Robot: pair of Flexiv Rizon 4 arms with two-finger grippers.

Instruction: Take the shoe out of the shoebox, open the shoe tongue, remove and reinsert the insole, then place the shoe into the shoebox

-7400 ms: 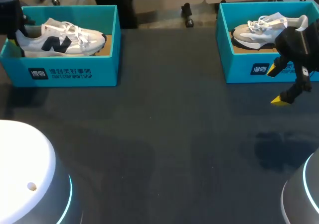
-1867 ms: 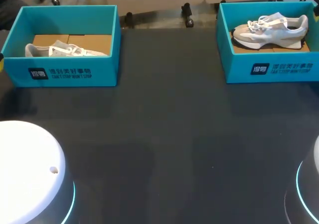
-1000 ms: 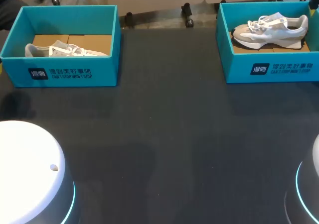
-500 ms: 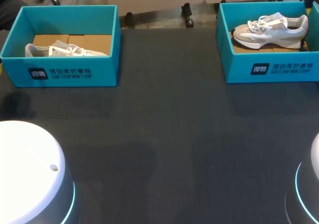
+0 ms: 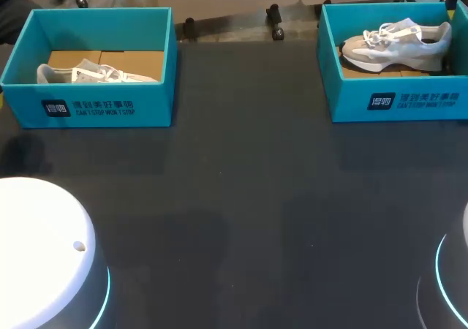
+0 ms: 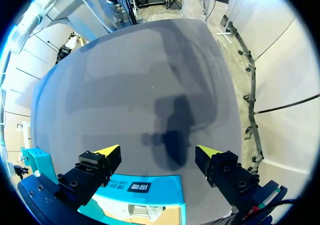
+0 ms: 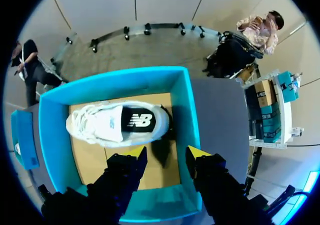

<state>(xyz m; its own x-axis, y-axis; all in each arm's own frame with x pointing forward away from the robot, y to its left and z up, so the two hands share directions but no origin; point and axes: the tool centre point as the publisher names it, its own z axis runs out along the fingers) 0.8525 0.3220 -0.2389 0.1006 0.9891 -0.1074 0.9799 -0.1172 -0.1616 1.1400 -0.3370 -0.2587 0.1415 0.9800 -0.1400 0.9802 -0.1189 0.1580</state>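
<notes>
Head view: two teal boxes at the top of the frame. The left shoebox (image 5: 102,106) in the upper left has its white shoe (image 5: 95,73) lying low inside. A few seconds ago that shoe sat higher in the box with an arm right at it, so I'd guess that side is finished. The right shoebox (image 5: 409,102) in the upper right holds the grey sneaker (image 5: 398,42), which hasn't budged. The right arm that hung in front of that box has gone from there, and all I can see now is a dark patch growing at the box's right end.

Left wrist view: the left gripper (image 6: 157,152) has its fingers wide apart with nothing between them. It sits up above the dark table (image 6: 150,85), with the left shoebox under it.

Right wrist view: the right gripper (image 7: 165,154) is over the right shoebox, fingers apart and holding nothing, and the sneaker's heel is just ahead of them. Looks like it's lining up to lift this one out, so here the task is barely started.
</notes>
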